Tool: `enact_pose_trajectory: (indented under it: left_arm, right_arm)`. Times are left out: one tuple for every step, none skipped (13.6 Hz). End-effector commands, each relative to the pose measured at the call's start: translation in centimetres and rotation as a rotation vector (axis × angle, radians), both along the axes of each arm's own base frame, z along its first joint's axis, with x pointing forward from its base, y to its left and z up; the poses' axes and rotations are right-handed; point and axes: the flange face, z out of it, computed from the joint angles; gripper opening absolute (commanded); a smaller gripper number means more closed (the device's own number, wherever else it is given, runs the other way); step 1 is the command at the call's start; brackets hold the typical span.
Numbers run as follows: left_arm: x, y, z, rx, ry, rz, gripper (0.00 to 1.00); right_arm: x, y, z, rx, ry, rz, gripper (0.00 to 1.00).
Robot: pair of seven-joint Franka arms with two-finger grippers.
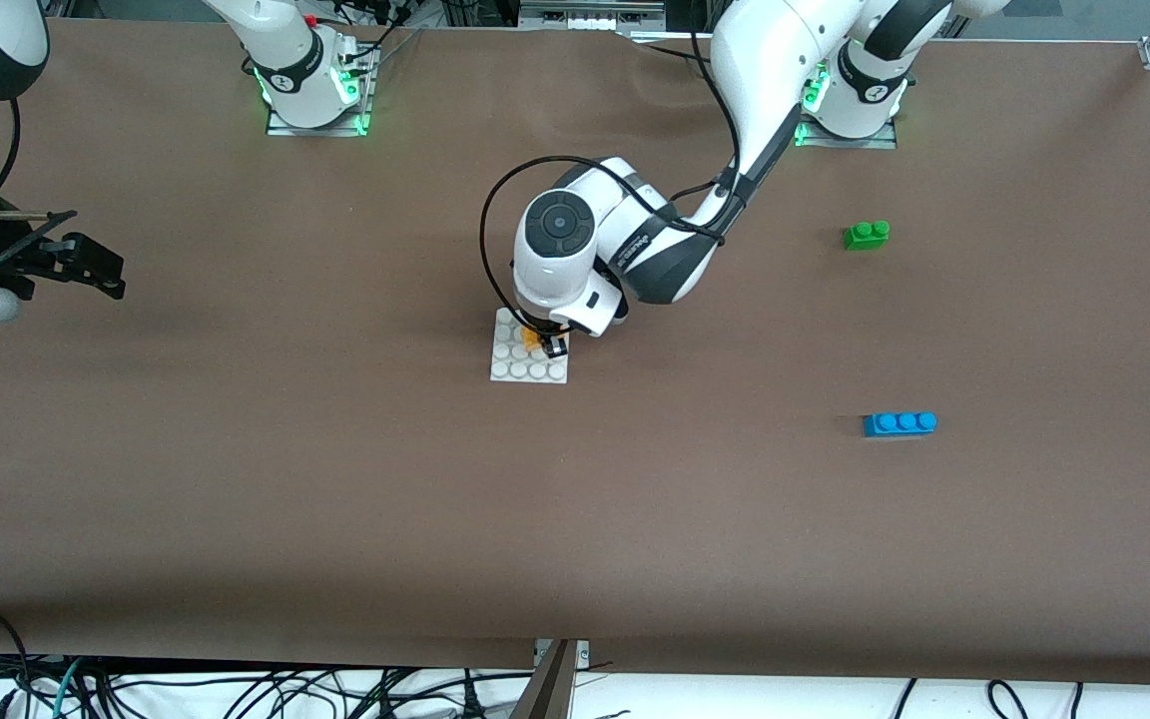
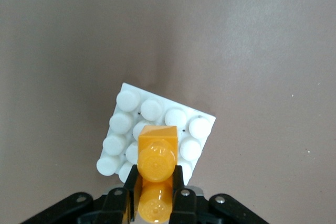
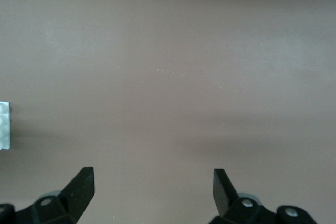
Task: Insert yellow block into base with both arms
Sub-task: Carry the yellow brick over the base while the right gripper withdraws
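Observation:
My left gripper (image 1: 545,343) is shut on the yellow block (image 1: 533,340), above the white studded base (image 1: 515,365) in the middle of the table. In the left wrist view the yellow block (image 2: 156,157) stands studs-up between the two black fingers of the left gripper (image 2: 156,176), over the middle studs of the base (image 2: 126,124). It is not seated on the studs. My right gripper (image 1: 96,268) waits open over bare table toward the right arm's end. The right gripper (image 3: 153,181) holds nothing, and an edge of the base (image 3: 4,125) shows off to one side.
A green two-stud brick (image 1: 866,235) lies toward the left arm's end, near that arm's base. A longer blue brick (image 1: 899,423) lies nearer the front camera at the same end. Brown table surface surrounds the base.

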Motion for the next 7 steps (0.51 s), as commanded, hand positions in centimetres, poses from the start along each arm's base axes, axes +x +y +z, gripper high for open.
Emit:
enact_pose_trajectory:
  left_arm:
    - [0.0,-1.7,-0.4,-0.027,-0.002,0.093,0.13]
    - [-0.3,-2.1,-1.1,-0.028,-0.002,0.096,0.13]
    - [-0.9,-2.5,-1.7,-0.021,0.002,0.095,0.13]
    - [-1.7,-3.3,-1.9,-0.018,0.002,0.081,0.13]
    - [-1.9,-3.4,-2.3,-0.015,0.007,0.079,0.13]
    - [-2.5,-3.8,-2.7,-0.011,0.012,0.070,0.13]
    - [-3.1,-4.3,-3.0,-0.008,0.013,0.059,0.13]
  right_arm:
    - [-0.9,0.2,-0.8,0.013,0.025,0.023,1.00]
    - [-0.7,0.2,-0.9,0.014,0.017,0.024,1.00]
    - [-0.7,0.2,-0.9,0.014,0.015,0.024,1.00]
    - [-0.7,0.2,-0.9,0.012,0.015,0.022,1.00]
    - [-0.7,0.0,-0.7,0.014,0.011,0.019,1.00]
    - [-0.8,-0.1,-0.3,0.015,0.003,0.015,1.00]
    - [-0.8,-0.6,-0.1,0.013,0.003,0.005,1.00]
